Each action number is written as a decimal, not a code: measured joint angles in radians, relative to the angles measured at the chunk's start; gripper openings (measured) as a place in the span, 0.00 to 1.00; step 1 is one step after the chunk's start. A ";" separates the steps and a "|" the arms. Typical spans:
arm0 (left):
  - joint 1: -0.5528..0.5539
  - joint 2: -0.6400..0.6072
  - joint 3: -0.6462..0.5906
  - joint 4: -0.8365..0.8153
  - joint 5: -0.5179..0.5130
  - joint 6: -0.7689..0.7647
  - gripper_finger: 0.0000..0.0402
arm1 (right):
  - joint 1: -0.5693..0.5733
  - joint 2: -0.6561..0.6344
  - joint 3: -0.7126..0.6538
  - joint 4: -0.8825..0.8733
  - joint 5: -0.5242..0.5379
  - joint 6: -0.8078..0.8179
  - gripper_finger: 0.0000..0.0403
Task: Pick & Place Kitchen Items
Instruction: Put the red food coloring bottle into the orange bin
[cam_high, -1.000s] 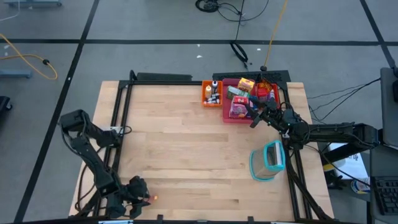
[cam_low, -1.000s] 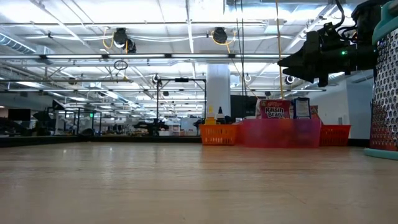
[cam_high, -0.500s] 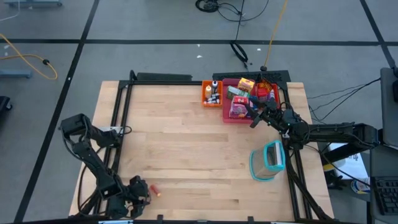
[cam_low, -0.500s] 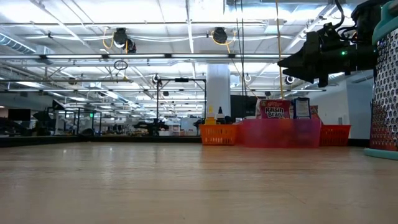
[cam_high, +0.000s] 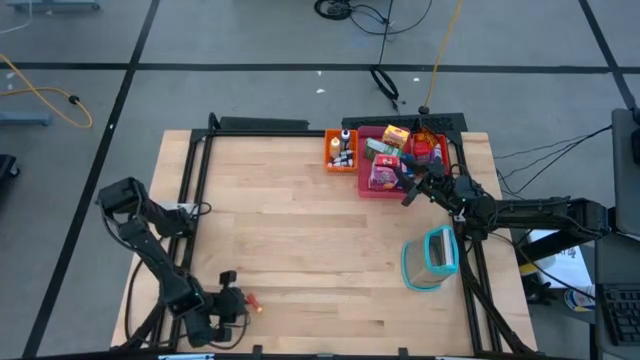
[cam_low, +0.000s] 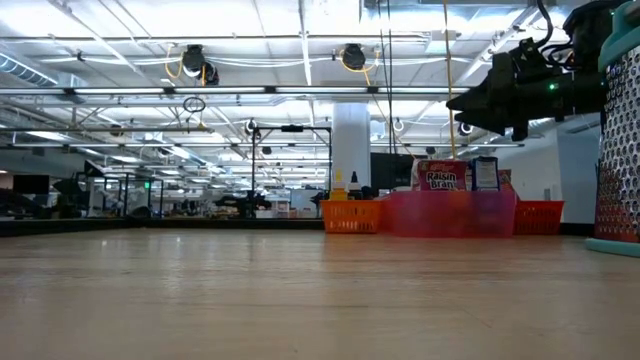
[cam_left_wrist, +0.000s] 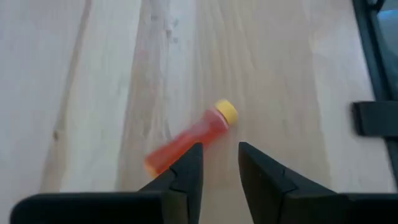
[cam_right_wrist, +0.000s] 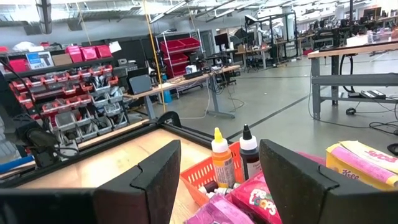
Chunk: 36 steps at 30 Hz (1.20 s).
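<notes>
Evidently a small red bottle (cam_left_wrist: 186, 140) with a yellow cap lay flat on the table (cam_high: 320, 250) near its front edge, just ahead of the left claw (cam_left_wrist: 219, 163), which was narrowed and empty. Being light, round and likely to roll, it was best gripped across its body. The right claw (cam_right_wrist: 217, 177) was held wide above the pink tray (cam_high: 372, 188).

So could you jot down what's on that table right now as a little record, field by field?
Left hand: near the table's front edge, fingers apart, just beside a small orange-red bottle with a yellow cap lying on its side on the wood, not holding it.
Right hand: raised over the pink tray, fingers apart, empty.
Pink tray: holds colourful printed cartons.
Orange tray: holds small capped bottles.
Teal-rimmed metal mesh container: right side of the table.
</notes>
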 joint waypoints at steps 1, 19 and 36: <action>0.009 0.000 0.000 0.001 0.003 0.025 0.24 | 0.000 0.000 0.000 -0.004 0.000 0.000 0.52; 0.098 0.000 0.000 0.010 0.072 0.170 0.33 | 0.000 0.000 0.000 -0.020 0.000 0.000 0.52; 0.125 0.000 -0.005 -0.072 0.153 0.276 0.37 | 0.000 0.000 0.000 -0.027 0.000 0.000 0.52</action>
